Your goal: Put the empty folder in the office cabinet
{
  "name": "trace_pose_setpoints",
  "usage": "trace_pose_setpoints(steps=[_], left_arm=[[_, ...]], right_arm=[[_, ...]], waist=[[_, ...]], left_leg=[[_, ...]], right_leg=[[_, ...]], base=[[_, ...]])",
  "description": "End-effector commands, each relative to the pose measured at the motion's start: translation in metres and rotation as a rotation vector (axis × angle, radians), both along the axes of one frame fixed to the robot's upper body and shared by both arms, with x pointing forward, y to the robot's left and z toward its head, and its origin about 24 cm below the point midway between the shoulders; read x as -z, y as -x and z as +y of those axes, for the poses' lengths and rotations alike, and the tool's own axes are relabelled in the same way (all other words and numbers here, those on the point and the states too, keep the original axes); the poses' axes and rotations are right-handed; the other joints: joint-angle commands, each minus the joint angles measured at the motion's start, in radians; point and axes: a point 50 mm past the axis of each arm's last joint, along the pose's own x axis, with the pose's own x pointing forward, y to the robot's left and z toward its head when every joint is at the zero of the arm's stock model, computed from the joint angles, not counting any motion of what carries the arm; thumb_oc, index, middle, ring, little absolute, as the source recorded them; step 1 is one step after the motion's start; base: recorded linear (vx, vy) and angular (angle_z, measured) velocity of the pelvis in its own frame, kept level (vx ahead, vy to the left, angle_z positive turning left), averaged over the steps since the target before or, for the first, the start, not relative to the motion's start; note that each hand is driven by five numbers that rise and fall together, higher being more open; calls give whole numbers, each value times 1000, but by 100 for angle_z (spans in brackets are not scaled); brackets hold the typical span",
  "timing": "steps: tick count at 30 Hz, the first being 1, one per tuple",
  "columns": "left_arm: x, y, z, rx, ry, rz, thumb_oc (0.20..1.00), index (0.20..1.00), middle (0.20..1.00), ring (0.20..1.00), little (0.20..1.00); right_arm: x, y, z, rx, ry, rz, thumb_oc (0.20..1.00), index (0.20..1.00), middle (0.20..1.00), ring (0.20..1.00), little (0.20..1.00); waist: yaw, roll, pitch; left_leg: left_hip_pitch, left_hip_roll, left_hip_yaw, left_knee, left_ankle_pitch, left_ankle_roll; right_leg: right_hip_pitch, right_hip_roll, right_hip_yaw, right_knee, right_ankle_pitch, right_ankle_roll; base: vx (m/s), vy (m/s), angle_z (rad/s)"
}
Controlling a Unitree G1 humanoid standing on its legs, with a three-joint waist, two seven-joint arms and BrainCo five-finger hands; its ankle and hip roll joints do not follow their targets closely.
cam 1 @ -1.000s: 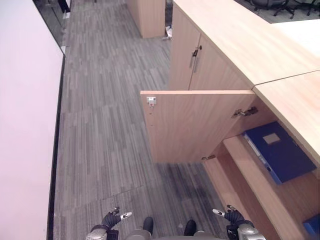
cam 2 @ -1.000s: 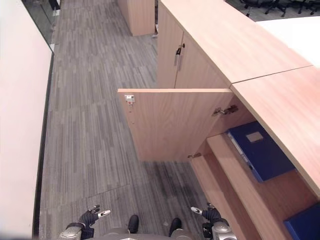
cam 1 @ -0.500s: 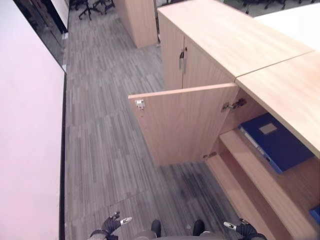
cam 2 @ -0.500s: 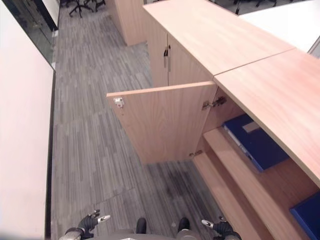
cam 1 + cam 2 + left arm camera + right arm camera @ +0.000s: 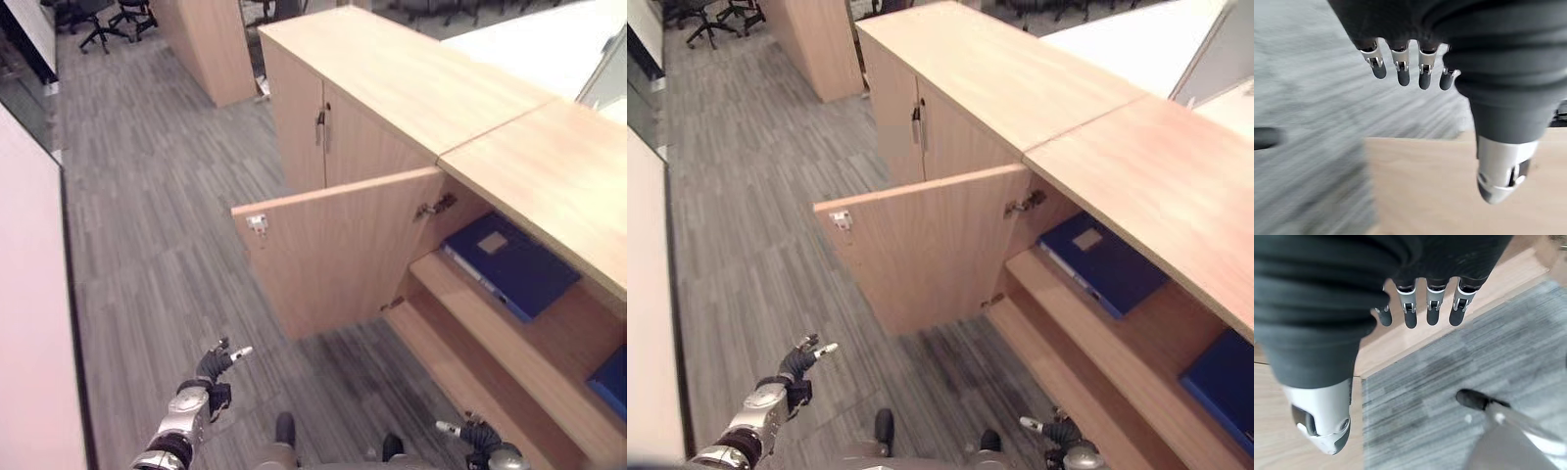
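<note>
Folder (image 5: 511,262), flat, dark blue with a pale rectangular label, lying on the upper shelf of the light wood-grain office cabinet (image 5: 411,88), just past the open door (image 5: 338,250) with its small metal catch. Below, both hands over striped grey carpet (image 5: 147,225): left hand (image 5: 214,365) and right hand (image 5: 468,433), fingers straight and relaxed, holding nothing.

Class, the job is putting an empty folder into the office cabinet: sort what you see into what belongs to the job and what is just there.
Job: blue folder on the shelf; open cabinet door; left hand, right hand, both empty.

Just there: closed cabinet; second blue folder; office chairs.
</note>
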Motion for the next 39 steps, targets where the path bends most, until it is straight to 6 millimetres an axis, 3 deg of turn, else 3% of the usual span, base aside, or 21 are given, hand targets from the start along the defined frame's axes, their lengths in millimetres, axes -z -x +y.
trace_pose_setpoints(steps=[1, 3, 5, 6, 7, 8, 9, 18, 25, 32, 39], left_arm=[[-36, -28, 20, -55, -17, -197, 1000, 1000, 1000, 1000, 1000], [-49, -37, 20, -44, -22, -254, 1000, 1000, 1000, 1000, 1000], [-56, -42, 22, -42, -30, -284, 1000, 1000, 1000, 1000, 1000], [-65, -47, 25, -40, -42, -318, 1000, 1000, 1000, 1000, 1000], [-70, -52, 26, -42, -53, -335, 1000, 1000, 1000, 1000, 1000], [-70, -55, 22, -28, -71, -336, 1000, 1000, 1000, 1000, 1000], [-71, -59, 15, -20, -43, -353, 1000, 1000, 1000, 1000, 1000], [-72, -55, 7, 24, -45, -371, 1000, 1000, 1000, 1000, 1000], [-85, -67, 13, 24, -58, -399, 1000, 1000, 1000, 1000, 1000], [-91, -80, 12, 38, -77, -393, 1000, 1000, 1000, 1000, 1000], [-95, -99, -10, 122, -77, -381, 1000, 1000, 1000, 1000, 1000]], right_arm=[[-10, -34, 2, -51, 0, -98, 1000, 1000, 1000, 1000, 1000], [-11, -40, 7, -38, -21, -124, 1000, 1000, 1000, 1000, 1000], [-12, -47, 12, -34, -39, -148, 1000, 1000, 1000, 1000, 1000], [-21, -67, 12, -24, -43, -216, 1000, 1000, 1000, 1000, 1000], [-33, -91, 15, -12, -57, -313, 1000, 1000, 1000, 1000, 1000], [-47, -110, 9, 0, -39, -388, 1000, 1000, 1000, 1000, 1000], [-48, -110, 3, -1, -22, -386, 1000, 1000, 1000, 1000, 1000], [-23, -65, 5, -7, -34, -232, 1000, 1000, 1000, 1000, 1000], [-7, -26, 5, -16, -37, -90, 1000, 1000, 1000, 1000, 1000], [-2, -13, 6, -32, -37, -43, 1000, 1000, 1000, 1000, 1000], [-2, -15, 10, -71, -38, -36, 1000, 1000, 1000, 1000, 1000]], waist=[[28, 2, 30], [34, -7, 34], [37, -13, 46], [41, -5, 67], [38, -1, 73], [35, -12, 77], [42, -11, 38], [36, -5, -11], [9, 1, -20], [-23, 10, -24], [-71, 26, -20]], left_leg=[[10, 37, 0, 56, -73, -33], [14, 26, 8, 66, -90, -13], [20, 18, 12, 81, -106, 6], [20, 22, 18, 98, -115, 22], [60, 15, -3, 86, -134, 32], [78, -10, -19, 76, -143, 27], [103, -19, -29, 37, -137, 20], [156, -14, -35, 13, -153, 4], [164, 0, -23, 13, -154, -10], [171, 6, -5, 13, -155, -17], [174, 16, 41, 13, -153, -26]], right_leg=[[16, 21, 28, 172, -110, 57], [-12, 12, 38, 232, -99, 81], [-66, -2, 52, 337, -43, 111], [-115, -4, 56, 437, 33, 133], [-162, 1, 52, 443, 20, 133], [-123, -18, 6, 273, 1, 104], [-70, 3, 24, 178, -5, 94], [36, 2, -15, 76, -21, 78], [53, 6, -13, 42, -19, 75], [55, 9, 7, 27, -17, 74], [46, 9, 40, -2, 3, 78]], base=[[76, 159, 1], [53, 176, -12], [-5, 179, -9], [63, 260, -12], [171, 205, -15], [361, 122, 8], [326, -16, 88], [93, -13, 41], [19, -29, -17], [3, -29, -15], [-8, -26, -14]])
